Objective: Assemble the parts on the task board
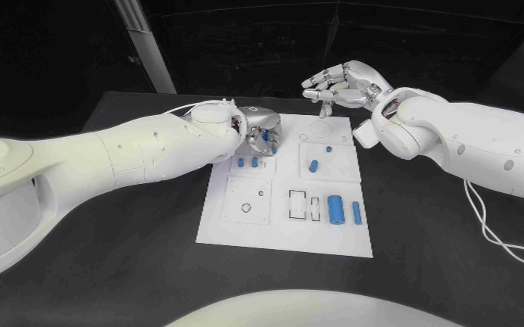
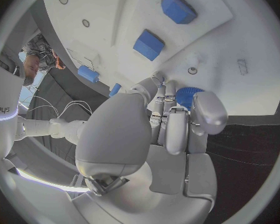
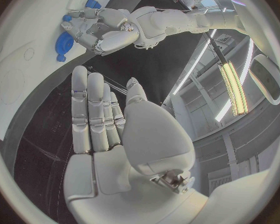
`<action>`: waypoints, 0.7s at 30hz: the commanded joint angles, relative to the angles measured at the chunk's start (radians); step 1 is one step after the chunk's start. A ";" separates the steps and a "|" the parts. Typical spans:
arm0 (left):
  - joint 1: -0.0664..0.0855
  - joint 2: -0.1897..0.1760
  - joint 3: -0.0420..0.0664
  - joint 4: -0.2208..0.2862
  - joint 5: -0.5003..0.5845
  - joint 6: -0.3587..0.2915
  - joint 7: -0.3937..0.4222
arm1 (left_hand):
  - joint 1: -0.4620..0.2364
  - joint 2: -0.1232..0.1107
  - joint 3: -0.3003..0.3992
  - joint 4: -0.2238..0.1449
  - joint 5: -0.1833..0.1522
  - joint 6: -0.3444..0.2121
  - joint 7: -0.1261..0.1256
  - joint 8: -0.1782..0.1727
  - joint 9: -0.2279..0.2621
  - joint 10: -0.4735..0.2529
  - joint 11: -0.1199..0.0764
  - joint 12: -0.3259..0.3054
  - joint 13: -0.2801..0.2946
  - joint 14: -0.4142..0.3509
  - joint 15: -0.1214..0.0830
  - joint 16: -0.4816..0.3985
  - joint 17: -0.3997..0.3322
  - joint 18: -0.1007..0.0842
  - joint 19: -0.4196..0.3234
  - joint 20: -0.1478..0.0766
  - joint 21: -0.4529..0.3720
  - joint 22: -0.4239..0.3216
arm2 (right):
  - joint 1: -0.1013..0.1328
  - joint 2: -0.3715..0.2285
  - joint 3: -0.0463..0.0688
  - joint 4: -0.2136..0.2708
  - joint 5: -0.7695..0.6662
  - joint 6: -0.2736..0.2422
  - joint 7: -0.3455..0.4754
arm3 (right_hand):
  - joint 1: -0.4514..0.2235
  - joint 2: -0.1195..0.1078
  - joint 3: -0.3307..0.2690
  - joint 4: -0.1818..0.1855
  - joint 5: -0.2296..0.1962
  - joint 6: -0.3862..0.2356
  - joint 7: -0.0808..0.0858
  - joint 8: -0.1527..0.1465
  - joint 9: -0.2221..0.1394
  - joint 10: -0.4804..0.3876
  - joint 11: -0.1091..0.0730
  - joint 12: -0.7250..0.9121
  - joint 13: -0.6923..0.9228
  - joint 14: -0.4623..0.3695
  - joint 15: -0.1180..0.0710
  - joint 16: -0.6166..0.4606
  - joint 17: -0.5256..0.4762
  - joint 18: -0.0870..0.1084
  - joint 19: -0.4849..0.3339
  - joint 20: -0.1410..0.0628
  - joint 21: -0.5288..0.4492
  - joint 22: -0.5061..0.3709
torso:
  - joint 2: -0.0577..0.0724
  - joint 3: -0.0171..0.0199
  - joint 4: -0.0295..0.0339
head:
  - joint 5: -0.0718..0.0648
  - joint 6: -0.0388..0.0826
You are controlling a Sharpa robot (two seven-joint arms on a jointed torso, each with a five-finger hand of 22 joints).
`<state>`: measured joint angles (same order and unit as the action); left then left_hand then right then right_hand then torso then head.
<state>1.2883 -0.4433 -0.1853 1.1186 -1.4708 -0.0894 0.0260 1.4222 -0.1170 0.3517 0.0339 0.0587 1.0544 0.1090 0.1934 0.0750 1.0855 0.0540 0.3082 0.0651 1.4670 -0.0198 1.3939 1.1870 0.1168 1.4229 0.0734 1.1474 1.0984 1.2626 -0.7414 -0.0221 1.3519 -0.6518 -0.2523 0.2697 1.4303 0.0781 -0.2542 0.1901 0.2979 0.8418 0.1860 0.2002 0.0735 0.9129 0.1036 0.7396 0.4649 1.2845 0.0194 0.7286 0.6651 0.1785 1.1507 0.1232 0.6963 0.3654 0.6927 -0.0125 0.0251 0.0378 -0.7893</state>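
Note:
The white task board (image 1: 286, 230) lies in the middle of the black table. My left hand (image 1: 260, 127) is down on its far left corner. There its fingers (image 2: 176, 129) close around a blue toothed wheel (image 2: 190, 95), which lies flat on the board (image 3: 15, 64) in the right wrist view (image 3: 65, 43). My right hand (image 1: 344, 85) hovers past the board's far edge, fingers (image 3: 90, 109) slightly curled and close together, holding nothing. Two small blue pins (image 1: 247, 162), a short blue peg (image 1: 313, 166) and two longer blue cylinders (image 1: 344, 210) rest on the board.
Two blue blocks (image 2: 149, 44) and small blue pieces (image 2: 88, 73) lie on the board on the near side of my left hand (image 2: 134, 134). A pale strut (image 1: 142, 32) slants at the table's back left. White cable (image 1: 491, 228) trails from my right arm.

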 commanded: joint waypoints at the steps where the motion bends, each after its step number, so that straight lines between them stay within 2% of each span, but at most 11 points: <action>1: -0.002 0.001 -0.001 0.001 -0.007 0.027 0.003 | -0.013 -0.008 0.012 -0.001 -0.004 -0.003 0.007 -0.015 -0.004 0.004 0.007 -0.019 -0.002 0.031 -0.002 0.004 -0.004 -0.015 0.006 0.003 0.007 0.003 | 0.002 0.001 0.001 0.000 0.004 0.007 0.008 | -0.001 0.012 0.002 0.006 0.006 -0.008 0.001 0.006 0.001 -0.006 0.000 0.003 -0.001 -0.006 0.003 -0.004 -0.001 0.004 -0.009 0.000 -0.003 -0.002 | 0.000 0.0002 -0.0003 | -0.001 -0.001; 7: -0.002 0.002 -0.001 0.005 -0.006 0.021 0.005 | -0.028 -0.030 0.021 -0.006 -0.004 -0.045 0.014 -0.056 -0.011 -0.006 0.015 -0.054 -0.001 0.030 0.004 0.003 -0.011 -0.014 0.003 0.009 0.001 0.000 | 0.002 0.000 0.001 0.001 0.004 0.007 0.007 | -0.001 0.012 0.002 0.006 0.006 -0.008 0.001 0.006 0.001 -0.006 0.000 0.003 -0.001 -0.006 0.003 -0.004 -0.001 0.004 -0.009 0.000 -0.003 -0.002 | 0.000 0.0002 -0.0005 | -0.001 0.000; 14: -0.002 0.004 -0.001 0.010 -0.006 0.020 0.007 | -0.029 -0.029 0.028 -0.008 -0.004 -0.040 0.011 -0.060 -0.009 -0.009 0.016 -0.063 -0.001 0.030 0.004 0.003 -0.012 -0.013 0.002 0.010 0.000 0.000 | 0.002 0.001 0.001 0.000 0.004 0.008 0.008 | 0.000 0.013 0.002 0.006 0.006 -0.008 0.001 0.007 0.001 -0.006 0.000 0.003 -0.002 -0.007 0.003 -0.004 -0.002 0.004 -0.009 0.001 -0.004 -0.002 | 0.000 0.0000 -0.0001 | -0.003 0.000; 21: -0.002 0.005 -0.001 0.007 -0.006 0.027 0.001 | -0.027 -0.019 0.048 -0.015 -0.004 -0.009 0.011 -0.055 -0.004 0.020 0.011 -0.067 0.003 0.030 0.002 0.005 -0.013 -0.013 0.002 0.010 0.000 0.003 | 0.002 0.002 0.001 0.000 0.004 0.009 0.008 | 0.000 0.013 0.002 0.006 0.006 -0.008 0.001 0.007 0.001 -0.006 0.000 0.003 -0.002 -0.007 0.003 -0.004 -0.002 0.004 -0.009 0.001 -0.004 -0.002 | 0.000 -0.0001 0.0000 | -0.002 0.000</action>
<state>1.2884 -0.4394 -0.1853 1.1262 -1.4710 -0.0853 0.0271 1.3957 -0.1435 0.3948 0.0200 0.0588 1.0390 0.1190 0.1400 0.0701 1.0994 0.0640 0.2437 0.0670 1.4669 -0.0197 1.3938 1.1749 0.1168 1.4264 0.0769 1.1473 1.0996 1.2626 -0.7407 -0.0221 1.3517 -0.6518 -0.2507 0.2696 1.4303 0.0782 -0.2542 0.1901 0.2979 0.8418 0.1860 0.2002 0.0735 0.9129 0.1036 0.7396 0.4636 1.2845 0.0195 0.7286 0.6643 0.1785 1.1507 0.1232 0.6963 0.3646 0.6925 -0.0123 0.0251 0.0351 -0.7890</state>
